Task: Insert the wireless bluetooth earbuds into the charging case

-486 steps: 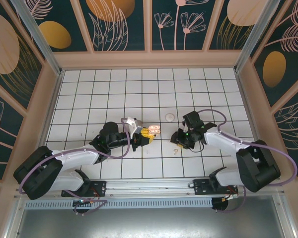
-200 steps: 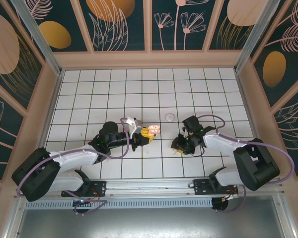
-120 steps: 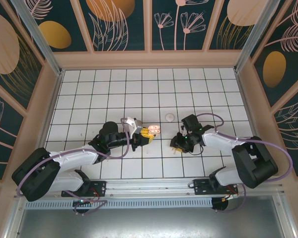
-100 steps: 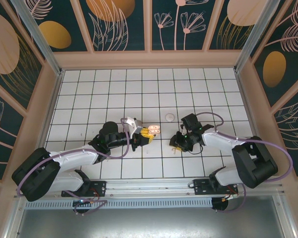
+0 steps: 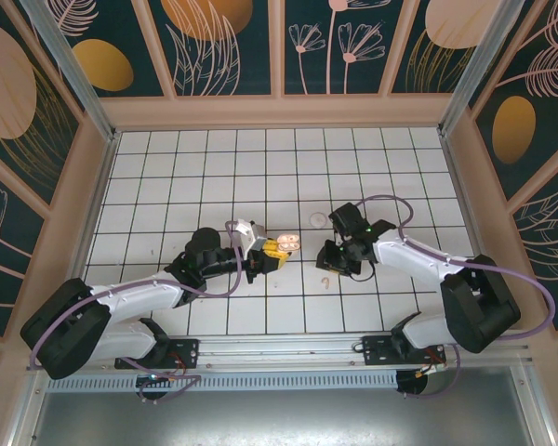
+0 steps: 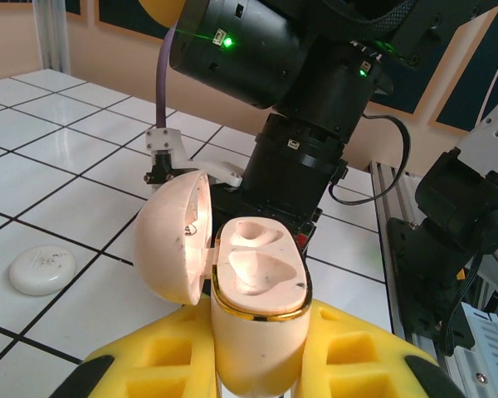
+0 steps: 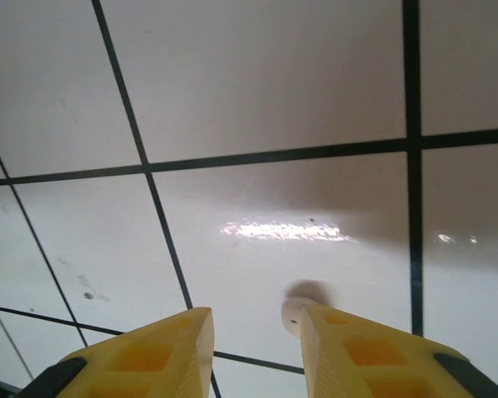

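- Holding the charging case [image 6: 257, 282] upright, the left gripper [image 6: 257, 361] pinches its lower body between yellow fingers. In the left wrist view the lid [image 6: 173, 236] is swung open toward 9 o'clock. Both moulded wells sit empty.
- In the top view the case [image 5: 288, 242] sits near the middle of the counter [image 5: 214, 177]. The right gripper [image 5: 327, 262] is apart from it, at about 3 o'clock.
- The right gripper [image 7: 249, 319] is spread. The right wrist view shows its two yellow fingers [image 7: 149, 352] with bare tile between them and nothing clamped across the gap.
- One earbud [image 5: 326, 280] lies on the counter just beside the right gripper, at roughly 6 o'clock from it in the top view. It is far nearer the right arm than the left. Its long axis there runs roughly from 12 to 6 o'clock.
- In the right wrist view, what looks like that same earbud [image 7: 292, 312] peeks out at the inner edge of the 3 o'clock finger. I cannot tell whether it touches the finger or lies under it.
- As a judgement, the earbud sits off-centre in the gap. The gripper needs to shift toward its 3 o'clock side before closing, or the piece may skid away.
- A round white disc [image 5: 317, 219] rests at 12 o'clock from the right gripper, apart from it. In the left wrist view it sits at 8 o'clock from the case [image 6: 41, 269]. Whether it is the second earbud cannot be told.
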`<act>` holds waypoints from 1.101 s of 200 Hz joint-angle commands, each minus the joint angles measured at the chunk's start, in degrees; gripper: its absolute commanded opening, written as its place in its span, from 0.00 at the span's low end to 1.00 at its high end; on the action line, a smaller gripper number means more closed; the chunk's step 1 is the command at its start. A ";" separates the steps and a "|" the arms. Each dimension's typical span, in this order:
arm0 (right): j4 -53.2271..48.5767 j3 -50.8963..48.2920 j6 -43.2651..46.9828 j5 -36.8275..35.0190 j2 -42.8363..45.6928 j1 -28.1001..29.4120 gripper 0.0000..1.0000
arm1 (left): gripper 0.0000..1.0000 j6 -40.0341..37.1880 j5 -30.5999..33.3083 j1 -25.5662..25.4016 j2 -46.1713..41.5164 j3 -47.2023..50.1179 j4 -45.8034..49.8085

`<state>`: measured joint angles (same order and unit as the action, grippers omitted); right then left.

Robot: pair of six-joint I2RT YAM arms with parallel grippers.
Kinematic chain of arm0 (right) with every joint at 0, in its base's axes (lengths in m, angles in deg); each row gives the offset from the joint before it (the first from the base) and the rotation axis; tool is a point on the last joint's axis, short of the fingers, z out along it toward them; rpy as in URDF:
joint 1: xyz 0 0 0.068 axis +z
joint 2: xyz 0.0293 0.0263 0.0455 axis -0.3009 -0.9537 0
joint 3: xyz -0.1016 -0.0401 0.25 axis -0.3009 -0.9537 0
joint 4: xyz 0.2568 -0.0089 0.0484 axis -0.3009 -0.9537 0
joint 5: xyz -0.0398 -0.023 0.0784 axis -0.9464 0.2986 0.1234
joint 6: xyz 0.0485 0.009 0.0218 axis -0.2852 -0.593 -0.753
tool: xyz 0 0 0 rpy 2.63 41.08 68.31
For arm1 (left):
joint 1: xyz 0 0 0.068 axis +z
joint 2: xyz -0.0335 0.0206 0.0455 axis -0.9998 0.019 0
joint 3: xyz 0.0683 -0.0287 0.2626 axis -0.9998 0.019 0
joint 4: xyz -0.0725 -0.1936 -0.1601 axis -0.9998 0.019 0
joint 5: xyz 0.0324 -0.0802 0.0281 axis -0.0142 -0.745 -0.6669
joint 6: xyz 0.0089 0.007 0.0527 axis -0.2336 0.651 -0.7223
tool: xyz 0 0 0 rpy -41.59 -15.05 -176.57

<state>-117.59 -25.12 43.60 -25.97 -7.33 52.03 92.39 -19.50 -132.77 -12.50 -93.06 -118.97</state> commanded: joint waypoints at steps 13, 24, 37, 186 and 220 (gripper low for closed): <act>-7.75 3.15 1.08 -5.59 -1.88 2.34 0.33 | 0.09 -1.15 0.34 0.22 -1.16 -1.42 -0.20; -8.21 3.82 1.17 -6.03 -3.05 2.94 0.33 | 0.09 -1.17 0.36 0.25 -1.24 -1.34 -0.08; -8.44 4.54 1.34 -6.33 -4.44 3.70 0.33 | 0.09 -1.17 0.42 0.18 -1.41 -1.34 0.01; -10.41 8.70 2.51 -9.39 -13.60 7.20 0.31 | 0.09 -1.52 1.96 0.25 -3.48 0.04 1.31; -11.08 8.68 2.40 -9.32 -13.60 7.49 0.32 | 0.09 -1.52 1.90 0.21 -3.44 -0.13 1.23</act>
<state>-125.85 -18.02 45.89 -33.33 -20.42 58.88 91.91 -18.01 -132.77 -14.95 -93.04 -117.20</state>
